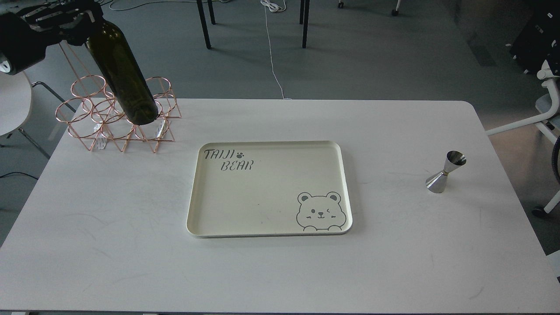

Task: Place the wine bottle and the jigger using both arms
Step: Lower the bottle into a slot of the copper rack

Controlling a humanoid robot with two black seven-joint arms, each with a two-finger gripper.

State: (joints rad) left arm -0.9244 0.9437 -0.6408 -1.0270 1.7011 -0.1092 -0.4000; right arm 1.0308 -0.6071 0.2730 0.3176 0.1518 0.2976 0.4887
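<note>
The dark olive-green wine bottle (122, 74) hangs tilted at the top left, base down and to the right, over the copper wire rack (109, 118). My left gripper (70, 19) is shut on its neck end near the top left corner; the neck itself is hidden behind the gripper. The steel jigger (445, 172) stands upright on the white table (393, 262) at the right, untouched. My right arm and gripper are out of view.
A cream tray (267, 229) with a bear print and "TAIJI BEAR" lettering lies at the table's middle. A white chair (542, 113) stands off the right edge, another seat (13, 105) at the left. Table legs and a cable lie beyond on the floor.
</note>
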